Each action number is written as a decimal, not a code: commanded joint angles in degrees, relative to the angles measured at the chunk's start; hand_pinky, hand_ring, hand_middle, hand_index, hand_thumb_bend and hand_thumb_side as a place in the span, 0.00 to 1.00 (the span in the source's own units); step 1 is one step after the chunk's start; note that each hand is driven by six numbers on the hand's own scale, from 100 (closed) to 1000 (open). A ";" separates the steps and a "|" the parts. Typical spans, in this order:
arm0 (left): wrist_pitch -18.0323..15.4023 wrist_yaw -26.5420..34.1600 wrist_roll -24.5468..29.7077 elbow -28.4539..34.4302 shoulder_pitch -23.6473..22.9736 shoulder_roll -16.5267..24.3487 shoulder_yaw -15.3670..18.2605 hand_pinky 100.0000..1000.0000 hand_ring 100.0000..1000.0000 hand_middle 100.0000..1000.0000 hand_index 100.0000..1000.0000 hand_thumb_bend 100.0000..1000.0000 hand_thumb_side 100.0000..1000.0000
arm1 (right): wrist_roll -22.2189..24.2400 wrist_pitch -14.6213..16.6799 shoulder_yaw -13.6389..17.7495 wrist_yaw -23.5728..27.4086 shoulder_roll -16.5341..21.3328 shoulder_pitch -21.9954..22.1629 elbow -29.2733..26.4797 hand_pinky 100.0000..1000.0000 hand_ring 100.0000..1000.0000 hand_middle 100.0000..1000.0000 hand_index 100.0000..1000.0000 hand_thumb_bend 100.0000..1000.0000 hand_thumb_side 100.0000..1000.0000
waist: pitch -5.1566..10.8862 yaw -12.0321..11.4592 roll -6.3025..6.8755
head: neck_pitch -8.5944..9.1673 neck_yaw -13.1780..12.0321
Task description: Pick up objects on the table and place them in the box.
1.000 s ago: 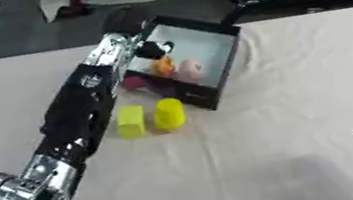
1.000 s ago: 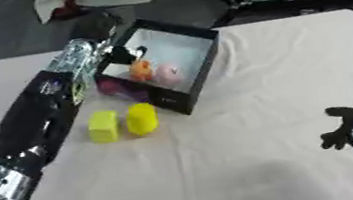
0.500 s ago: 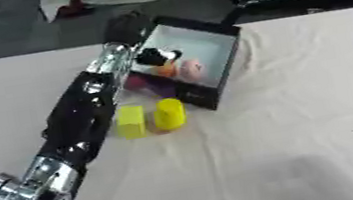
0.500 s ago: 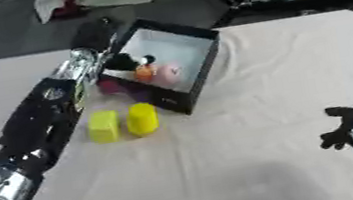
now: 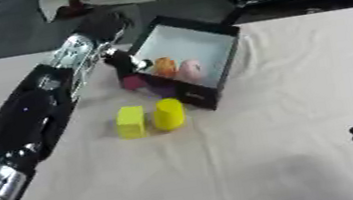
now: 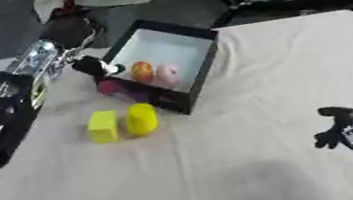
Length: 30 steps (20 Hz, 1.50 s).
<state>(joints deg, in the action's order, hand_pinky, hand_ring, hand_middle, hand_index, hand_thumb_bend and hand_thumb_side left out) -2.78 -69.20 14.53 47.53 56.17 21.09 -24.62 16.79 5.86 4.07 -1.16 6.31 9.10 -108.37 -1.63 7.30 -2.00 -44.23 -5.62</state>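
Left eye view: the left arm reaches across the tabletop (image 5: 252,161) from the near left corner toward the far edge. The left hand (image 5: 106,24) sits just beside the box's far left corner; whether its fingers are curled or straight I cannot tell. The black box (image 5: 225,61) lies tilted, white inside, holding an orange thing (image 5: 164,67) and a pink thing (image 5: 189,70). Magenta and purple colours are printed on the box's near wall. A yellow block (image 5: 131,122) and a yellow cylinder (image 5: 168,114) stand side by side, just nearer than the box.

Right eye view: the right hand (image 6: 341,130) rests near the near right corner, fingers relaxed, holding nothing. Chairs and frames crowd beyond the far edge.
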 commanded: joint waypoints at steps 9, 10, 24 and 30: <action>-11.16 11.27 10.96 9.08 -2.77 8.31 -10.60 0.72 0.66 0.73 0.85 0.44 0.52 | -0.27 0.19 0.39 -0.42 1.08 -0.12 -0.59 0.65 0.43 0.25 0.73 0.00 0.72 | 1.03 -0.30 0.34 | 0.11 0.55; -12.25 12.36 12.05 9.47 -2.50 8.77 -10.32 0.72 0.66 0.73 0.85 0.44 0.52 | -0.24 0.19 0.37 -0.43 1.08 -0.11 -0.58 0.65 0.43 0.25 0.73 0.00 0.72 | 1.05 -0.33 0.35 | 0.11 0.58; -14.84 24.31 26.15 17.15 0.26 14.07 -6.36 0.73 0.67 0.74 0.86 0.40 0.50 | -0.47 0.23 0.63 -0.44 1.23 0.00 -0.64 0.65 0.43 0.25 0.73 0.00 0.71 | 1.33 -0.42 0.47 | 0.11 0.82; -13.50 30.54 32.42 21.17 -0.75 16.03 -8.94 0.71 0.64 0.71 0.84 0.39 0.49 | -0.46 0.24 0.63 -0.49 1.38 0.00 -0.64 0.65 0.43 0.25 0.73 0.00 0.71 | 1.37 -0.44 0.67 | 0.11 0.86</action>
<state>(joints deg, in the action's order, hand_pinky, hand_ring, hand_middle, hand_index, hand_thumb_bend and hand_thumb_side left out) -16.48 -40.10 45.64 67.21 54.47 35.16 -33.43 16.52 6.00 4.26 -1.31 6.40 9.20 -108.26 -1.62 6.93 -2.00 -44.23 -4.89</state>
